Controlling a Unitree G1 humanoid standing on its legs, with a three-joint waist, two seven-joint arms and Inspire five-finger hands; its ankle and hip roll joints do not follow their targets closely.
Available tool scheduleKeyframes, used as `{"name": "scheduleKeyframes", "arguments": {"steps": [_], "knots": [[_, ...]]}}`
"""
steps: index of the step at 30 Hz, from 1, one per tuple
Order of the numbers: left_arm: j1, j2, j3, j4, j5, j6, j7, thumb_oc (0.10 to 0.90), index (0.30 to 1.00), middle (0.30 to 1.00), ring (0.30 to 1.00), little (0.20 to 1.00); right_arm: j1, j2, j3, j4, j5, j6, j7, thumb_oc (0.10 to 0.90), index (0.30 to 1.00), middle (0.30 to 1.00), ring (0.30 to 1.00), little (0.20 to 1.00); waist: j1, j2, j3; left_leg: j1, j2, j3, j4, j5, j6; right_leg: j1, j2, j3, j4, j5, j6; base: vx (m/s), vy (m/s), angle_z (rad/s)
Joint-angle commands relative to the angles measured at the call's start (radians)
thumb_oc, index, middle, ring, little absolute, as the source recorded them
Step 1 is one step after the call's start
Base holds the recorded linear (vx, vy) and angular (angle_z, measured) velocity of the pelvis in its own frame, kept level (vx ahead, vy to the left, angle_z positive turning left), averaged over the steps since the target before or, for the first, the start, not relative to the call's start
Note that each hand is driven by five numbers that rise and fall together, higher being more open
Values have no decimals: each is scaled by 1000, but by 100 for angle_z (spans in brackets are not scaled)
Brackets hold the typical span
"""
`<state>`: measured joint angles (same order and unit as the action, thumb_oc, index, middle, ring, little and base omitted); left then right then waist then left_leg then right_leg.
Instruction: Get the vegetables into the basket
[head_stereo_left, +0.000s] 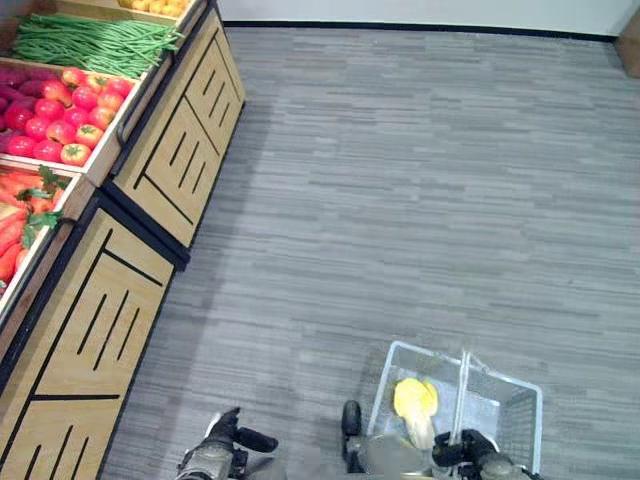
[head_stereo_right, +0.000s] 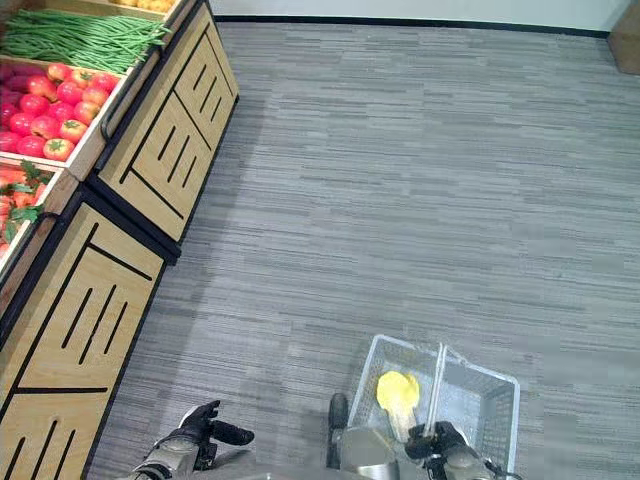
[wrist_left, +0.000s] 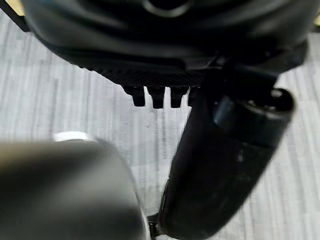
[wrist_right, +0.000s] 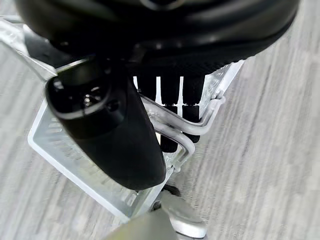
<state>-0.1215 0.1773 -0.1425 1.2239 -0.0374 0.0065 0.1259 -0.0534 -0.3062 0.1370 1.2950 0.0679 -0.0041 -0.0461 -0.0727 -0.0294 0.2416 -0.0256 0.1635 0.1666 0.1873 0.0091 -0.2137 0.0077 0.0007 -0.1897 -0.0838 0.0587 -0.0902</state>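
A clear wire basket (head_stereo_left: 522, 393) hangs low at my right side, over the grey floor. My right hand (head_stereo_left: 470, 446) is shut on the basket's two handles (wrist_right: 200, 125), with the fingers (wrist_right: 170, 100) curled round them. Inside the basket lies one yellow-green leafy vegetable (head_stereo_left: 414, 398). My left hand (head_stereo_left: 226, 436) hangs beside me near the foot of the wooden stand; its thumb (wrist_left: 220, 165) sticks out, its fingers are relaxed and it holds nothing. On the stand at the left are green beans (head_stereo_left: 90, 42), red tomatoes (head_stereo_left: 60, 110) and carrots (head_stereo_left: 18, 212).
The wooden produce stand (head_stereo_left: 180, 140) runs along my left side, its slatted front panels reaching the floor. Grey plank flooring (head_stereo_left: 420, 200) stretches ahead and to the right as far as a white wall with a dark skirting (head_stereo_left: 420, 27).
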Motion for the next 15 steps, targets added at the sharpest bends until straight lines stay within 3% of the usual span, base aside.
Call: {"name": "scheduleKeyframes", "arguments": {"steps": [1, 4, 8, 11, 13, 15], "knots": [[24, 22, -40, 17, 10, -2, 23, 900, 1000, 1000, 1000, 1000, 81, -55, 0, 7, 19, 7, -24, 400, 300, 300, 300, 300, 31, 37, -7, -129, -21, -12, -196, 197, 66, 8, -71, 99, 107, -69, 177, 596, 77, -49], [32, 20, -40, 18, 5, -2, 25, 900, 1000, 1000, 1000, 1000, 74, -55, 1, 6, 21, 1, -33, 400, 300, 300, 300, 300, 55, 39, -3, -191, -19, -48, -263, 245, 55, 64, -54, 161, 110, -105, 175, 408, 56, -48], [53, 27, -25, 25, 10, 0, 27, 900, 1000, 1000, 1000, 1000, 68, -55, 6, 7, 22, -2, -29, 400, 300, 300, 300, 300, 88, 30, -5, -259, 0, -2, -275, 263, 51, 148, -35, 247, 126, -170, 167, 398, 83, -94], [77, 39, -5, 29, 12, 5, 28, 900, 1000, 1000, 1000, 1000, 61, -48, 6, 9, 20, -1, -22, 400, 300, 300, 300, 300, 110, 28, -27, -243, 15, 22, -274, 276, 69, 223, -38, 301, 107, -210, 178, 337, 142, -90], [79, 41, -5, 33, 16, 3, 25, 900, 1000, 1000, 1000, 1000, 63, -40, 5, 10, 27, -4, -19, 400, 300, 300, 300, 300, 124, 12, -40, -254, 9, 48, -249, 292, 79, 246, -70, 316, 101, -219, 190, 314, 182, -100], [81, 51, 0, 45, 27, 3, 23, 900, 1000, 1000, 1000, 1000, 62, -33, -5, 16, 30, -1, -16, 400, 300, 300, 300, 300, 134, -19, -61, -262, -19, 64, -207, 259, 106, 248, -110, 334, 121, -197, 215, 294, 153, -54]]}}
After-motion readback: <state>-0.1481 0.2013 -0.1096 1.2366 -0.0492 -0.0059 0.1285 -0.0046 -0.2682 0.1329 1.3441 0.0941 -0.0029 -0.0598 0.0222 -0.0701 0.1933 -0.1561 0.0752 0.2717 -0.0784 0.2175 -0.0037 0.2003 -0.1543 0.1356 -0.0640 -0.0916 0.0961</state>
